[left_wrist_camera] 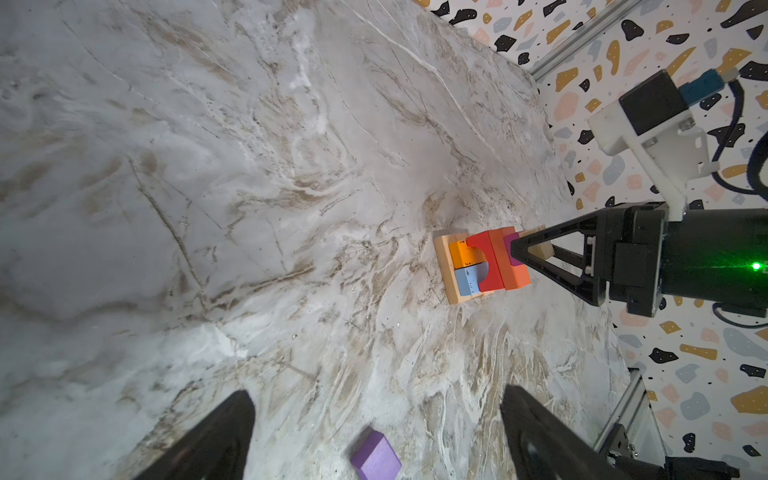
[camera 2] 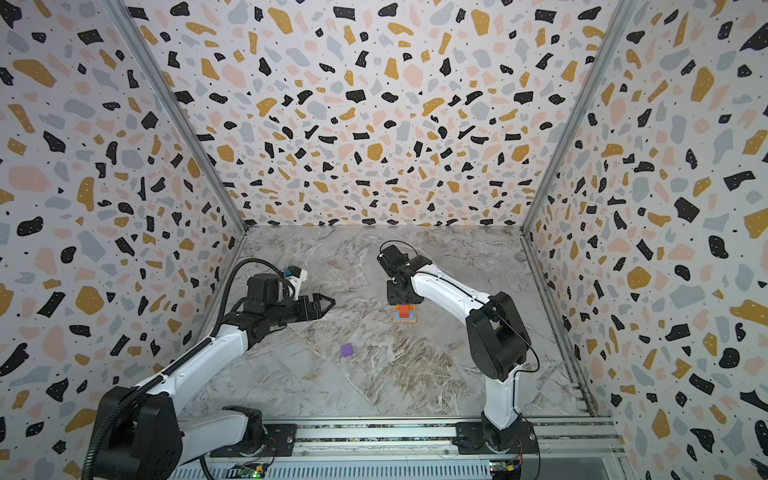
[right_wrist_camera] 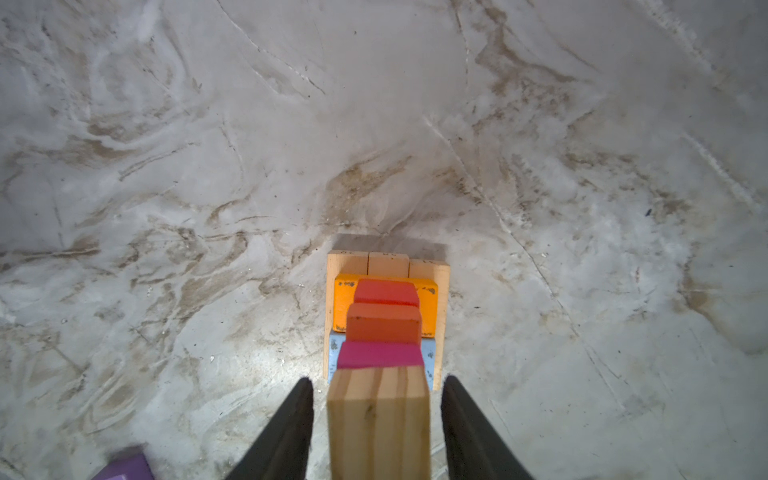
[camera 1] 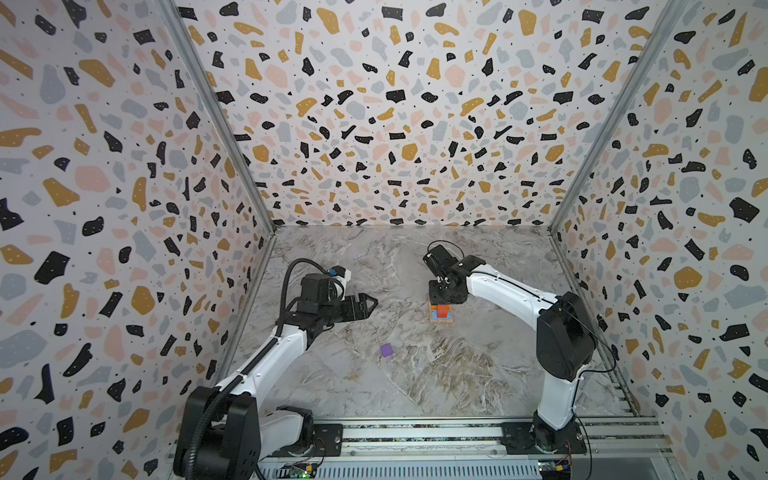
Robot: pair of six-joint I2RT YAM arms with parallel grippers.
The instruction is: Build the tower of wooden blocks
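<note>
Right end effector (right_wrist_camera: 377, 380) straddles tower (right_wrist_camera: 384, 328); purple cube (camera 1: 386, 350) apart.

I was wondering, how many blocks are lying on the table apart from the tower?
1: the purple cube lies alone on the table, nearer the robot's bases than the tower and left of it. No other shows, though the left arm may hide one.

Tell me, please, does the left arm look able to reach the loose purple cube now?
Probably yes: the purple cube lies alone on the table near the open left gripper, nothing between them; the right gripper is at the tower.
</note>
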